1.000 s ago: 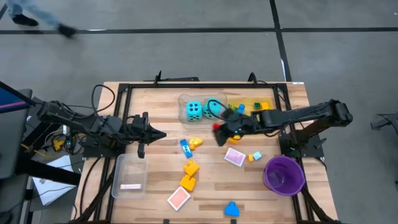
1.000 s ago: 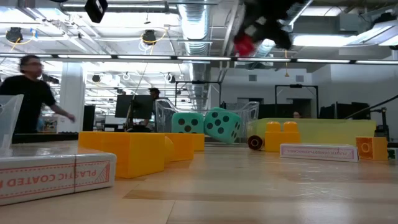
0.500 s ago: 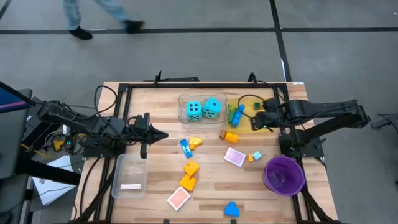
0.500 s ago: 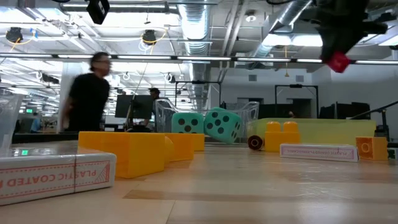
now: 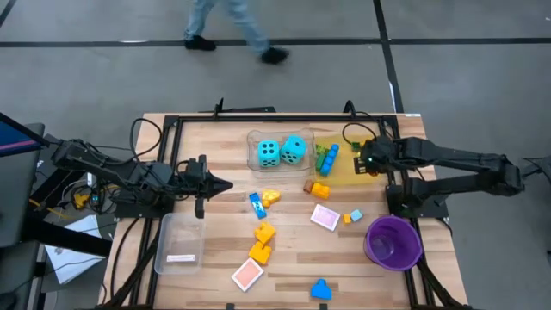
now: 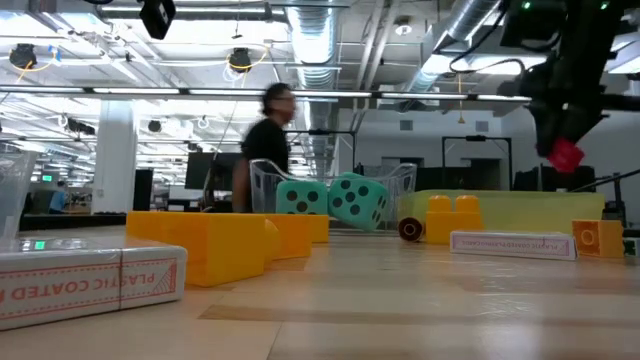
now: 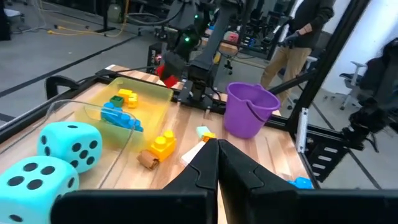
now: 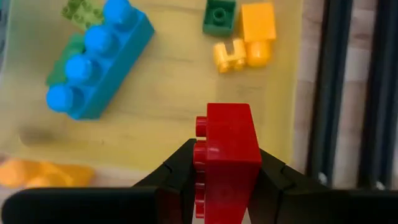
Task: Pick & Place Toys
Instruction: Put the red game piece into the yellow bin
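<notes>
My right gripper (image 5: 366, 161) hangs over the yellow tray (image 5: 346, 172) at the far right, shut on a red brick (image 8: 227, 149), which also shows in the low view (image 6: 566, 155). In that tray lie a blue brick (image 8: 99, 59) and small green and yellow pieces. Two turquoise dice (image 5: 281, 151) sit in the clear tray beside it. My left gripper (image 5: 225, 186) hovers shut over the table's left half, holding nothing. Loose bricks and tiles lie on the wood between the arms. My right gripper pinches the red brick by two opposite sides (image 8: 249, 168) between its two fingers. The fingers come steeply from above. The brick hangs clear above the yellow tray's floor (image 8: 161, 112), its studs turned sideways.
A purple bowl (image 5: 393, 241) stands at the near right and a clear tray (image 5: 179, 243) at the near left. On the wood lie a yellow brick (image 5: 319, 188), a pink tile (image 5: 325, 216), orange bricks (image 5: 261, 243) and a blue piece (image 5: 320, 289). A person walks behind the table.
My right gripper has carried the red brick from above the table's middle toward the right edge, over the yellow tray. It has sunk a little and tipped its fingers downward on the way. A person has crossed behind the table.
</notes>
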Tool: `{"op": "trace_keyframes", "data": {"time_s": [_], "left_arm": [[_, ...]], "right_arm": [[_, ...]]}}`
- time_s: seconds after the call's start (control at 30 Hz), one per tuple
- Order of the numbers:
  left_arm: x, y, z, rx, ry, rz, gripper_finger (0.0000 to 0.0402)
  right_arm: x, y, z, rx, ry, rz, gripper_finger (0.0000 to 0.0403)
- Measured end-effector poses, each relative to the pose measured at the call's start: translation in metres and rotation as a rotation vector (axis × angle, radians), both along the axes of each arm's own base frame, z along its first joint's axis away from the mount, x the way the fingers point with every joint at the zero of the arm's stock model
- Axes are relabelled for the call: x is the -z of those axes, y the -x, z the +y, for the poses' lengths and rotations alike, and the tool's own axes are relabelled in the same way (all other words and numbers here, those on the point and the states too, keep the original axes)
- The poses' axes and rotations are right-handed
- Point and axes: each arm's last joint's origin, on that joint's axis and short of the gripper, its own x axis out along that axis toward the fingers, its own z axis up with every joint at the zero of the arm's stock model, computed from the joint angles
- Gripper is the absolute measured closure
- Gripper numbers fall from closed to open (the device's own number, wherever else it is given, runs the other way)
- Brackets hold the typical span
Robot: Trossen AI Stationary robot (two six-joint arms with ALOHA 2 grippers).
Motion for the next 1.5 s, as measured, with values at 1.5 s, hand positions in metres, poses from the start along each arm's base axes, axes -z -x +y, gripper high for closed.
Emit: {"op": "trace_keyframes", "data": {"time_s": [1.5], "left_arm": [[-0.001,0.0,0.0,-0.015,0.016,-0.009,0.0401]], "right_arm": [[0.051,0.006,-0.03,-0.113,0.058,0.103,0.028]]}}
